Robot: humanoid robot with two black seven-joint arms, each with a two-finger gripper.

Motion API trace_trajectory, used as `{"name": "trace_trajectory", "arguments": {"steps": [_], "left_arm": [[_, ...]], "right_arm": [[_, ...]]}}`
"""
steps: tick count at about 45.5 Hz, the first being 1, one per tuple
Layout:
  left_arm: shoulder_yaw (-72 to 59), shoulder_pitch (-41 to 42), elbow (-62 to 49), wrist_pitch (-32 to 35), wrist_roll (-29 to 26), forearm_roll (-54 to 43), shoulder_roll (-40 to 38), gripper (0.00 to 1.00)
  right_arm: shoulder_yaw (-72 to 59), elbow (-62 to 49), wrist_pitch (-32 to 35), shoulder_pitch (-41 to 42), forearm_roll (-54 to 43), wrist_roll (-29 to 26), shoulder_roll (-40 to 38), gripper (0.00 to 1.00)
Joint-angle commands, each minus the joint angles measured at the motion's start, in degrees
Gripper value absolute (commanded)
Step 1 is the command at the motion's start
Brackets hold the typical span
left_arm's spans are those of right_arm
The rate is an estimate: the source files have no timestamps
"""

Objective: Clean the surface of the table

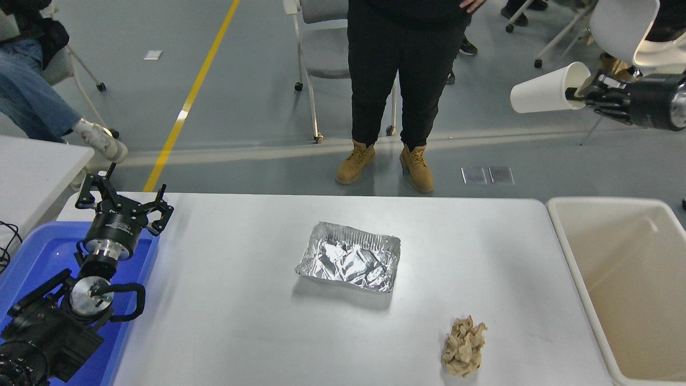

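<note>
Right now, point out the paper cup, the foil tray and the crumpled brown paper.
white paper cup [541,91], head view, middle of its side wall.
foil tray [394,241], head view, far right rim.
crumpled brown paper [463,346], head view, middle of the wad.
</note>
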Motion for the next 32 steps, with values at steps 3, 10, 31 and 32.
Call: {"name": "trace_trajectory", "arguments": {"steps": [3, 10, 31, 32], "left_arm": [[0.0, 0.0, -0.05, 0.0, 0.0, 0.0, 0.0, 1.0], [0.0, 0.0, -0.05, 0.09, 0.0, 0.0, 0.0, 1.0], [0.0, 0.0, -0.05, 0.0, 0.0, 0.0, 0.0, 1.0], [0.0, 0.0, -0.05, 0.0, 0.0, 0.0, 0.0, 1.0]], "right_arm": [[1.33, -8.67, -0.44, -8.58, 5.49, -0.86, -1.58, 0.0], [1.33, -10.87, -2.01, -11.65, 7.25, -2.08, -1.66, 0.0], [0.63, -10.79, -12.56, -21.41, 8.3, -10.17, -1.93, 0.0], [0.63, -10.79, -13.0, -21.76, 8.39, -10.78, -1.84, 0.0]]}}
